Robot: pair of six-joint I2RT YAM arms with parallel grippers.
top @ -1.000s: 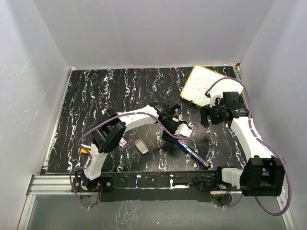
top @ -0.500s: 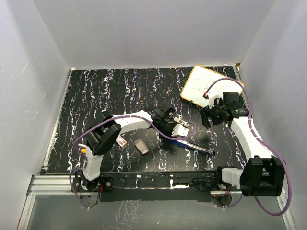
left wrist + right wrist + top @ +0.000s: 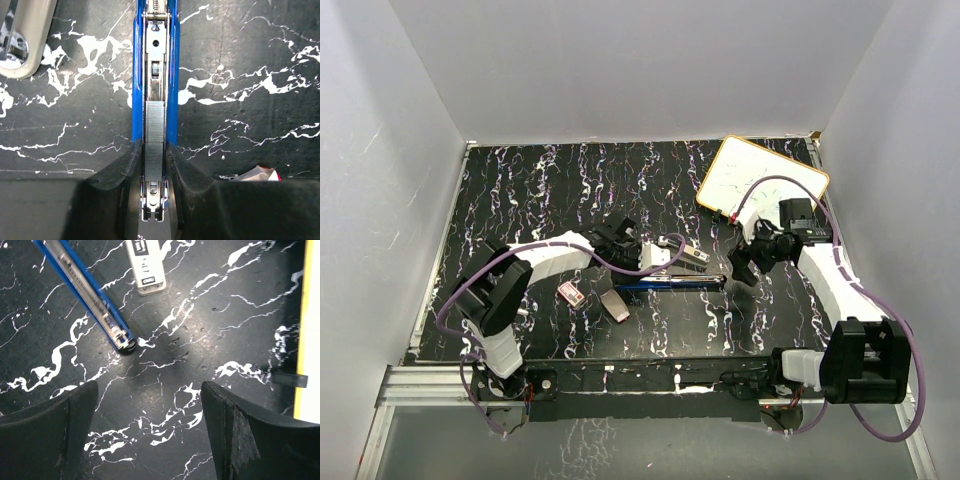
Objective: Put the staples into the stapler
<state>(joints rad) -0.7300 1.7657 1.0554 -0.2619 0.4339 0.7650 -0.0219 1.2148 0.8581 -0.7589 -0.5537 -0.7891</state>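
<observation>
Two arms in the top view: left gripper (image 3: pixel 648 272) reaches low across the black marbled table (image 3: pixel 520 190), right gripper (image 3: pixel 745 265) hovers. To the left of the left fingers, apart, lies the small red-pink cardboard staple box (image 3: pixel 572 294).

Left wrist: black fingers (image 3: pixel 112 180) clenched on the open blue metal stapler (image 3: pixel 136 100), ribbed staple strip (image 3: pixel 154 130) between them.

Right wrist: fingers (image 3: pixel 45 430) spread wide, stapler's rounded tip ahead.

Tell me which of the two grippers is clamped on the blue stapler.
The left gripper: it pinches the blue stapler from both sides. The right gripper hangs open above the table, holding nothing.
</observation>
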